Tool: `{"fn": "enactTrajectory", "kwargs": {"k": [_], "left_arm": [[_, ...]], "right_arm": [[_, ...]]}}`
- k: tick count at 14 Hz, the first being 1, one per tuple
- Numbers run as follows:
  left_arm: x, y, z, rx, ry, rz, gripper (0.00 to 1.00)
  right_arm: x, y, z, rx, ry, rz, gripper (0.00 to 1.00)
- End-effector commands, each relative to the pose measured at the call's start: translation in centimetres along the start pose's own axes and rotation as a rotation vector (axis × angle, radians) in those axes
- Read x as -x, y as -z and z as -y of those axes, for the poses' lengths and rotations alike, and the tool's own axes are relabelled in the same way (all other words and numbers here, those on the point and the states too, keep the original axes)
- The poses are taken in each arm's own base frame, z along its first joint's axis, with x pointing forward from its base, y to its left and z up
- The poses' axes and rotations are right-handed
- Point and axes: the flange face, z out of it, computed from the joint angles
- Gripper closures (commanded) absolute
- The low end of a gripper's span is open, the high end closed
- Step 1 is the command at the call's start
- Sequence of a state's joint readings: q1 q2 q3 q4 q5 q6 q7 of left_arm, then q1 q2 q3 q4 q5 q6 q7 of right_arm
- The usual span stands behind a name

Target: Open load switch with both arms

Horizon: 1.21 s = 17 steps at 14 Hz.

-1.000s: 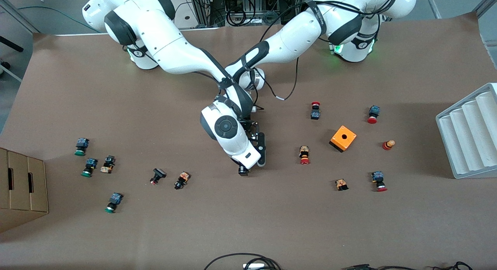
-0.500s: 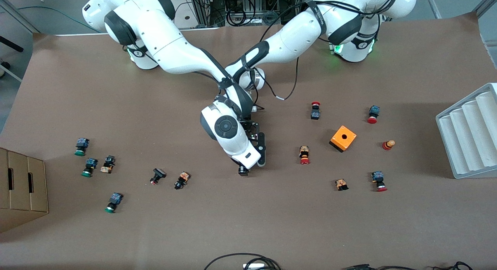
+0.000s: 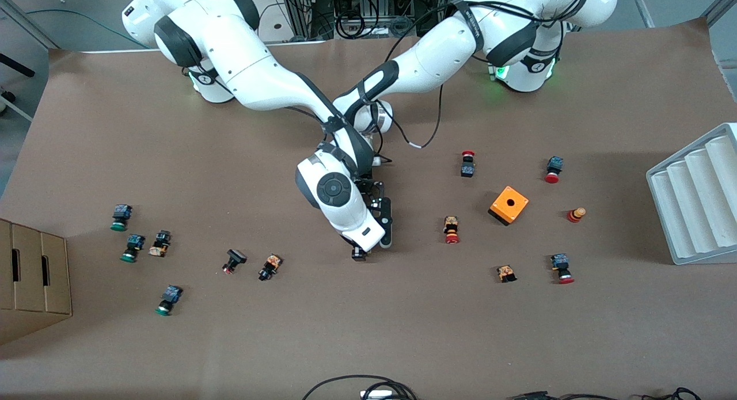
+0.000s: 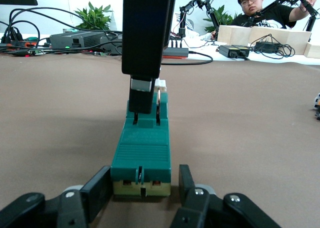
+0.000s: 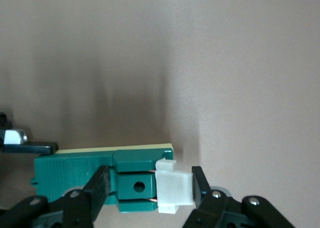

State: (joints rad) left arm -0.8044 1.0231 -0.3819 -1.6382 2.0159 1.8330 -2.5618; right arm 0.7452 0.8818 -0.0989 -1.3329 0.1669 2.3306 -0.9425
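Observation:
The load switch (image 4: pixel 142 153), a dark-green block with a white sliding piece (image 5: pixel 175 188), lies flat at the table's middle. In the front view it is hidden under the right arm's hand. My left gripper (image 4: pixel 144 183) reaches in low along the table and is open around one end of the green body, a finger on each side. My right gripper (image 5: pixel 150 183) comes down from above onto the other end. One of its fingers (image 5: pixel 101 184) presses the raised green block and the other meets the white piece's end. In the front view the two grippers (image 3: pixel 360 251) (image 3: pixel 381 237) crowd together.
An orange cube (image 3: pixel 509 205) and red-capped push buttons (image 3: pixel 452 230) lie toward the left arm's end, before a white ridged tray (image 3: pixel 694 198). Green-capped buttons (image 3: pixel 119 217) and a cardboard box (image 3: pixel 31 273) are at the right arm's end. Cables (image 3: pixel 368 388) lie at the front edge.
The right arm's hand has shifted very slightly to the left in the front view. The left arm stays put, and nothing else on the table has moved.

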Motion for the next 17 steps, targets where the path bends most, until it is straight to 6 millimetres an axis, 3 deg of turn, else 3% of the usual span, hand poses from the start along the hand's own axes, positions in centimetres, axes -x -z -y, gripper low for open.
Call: {"fn": "enactTrajectory", "kwargs": {"k": [1,17], "left_arm": [[1.7,0.4,-0.3,0.010,0.003,0.008,0.37],[1.7,0.4,-0.2,0.008,0.009,0.008,0.37]], "right_arm": [[0.3,0.4,0.5,-0.024,-0.019,-0.010,0.29],[1.1,2.0,1.3,-0.045,-0.017,0.005,0.31]]}}
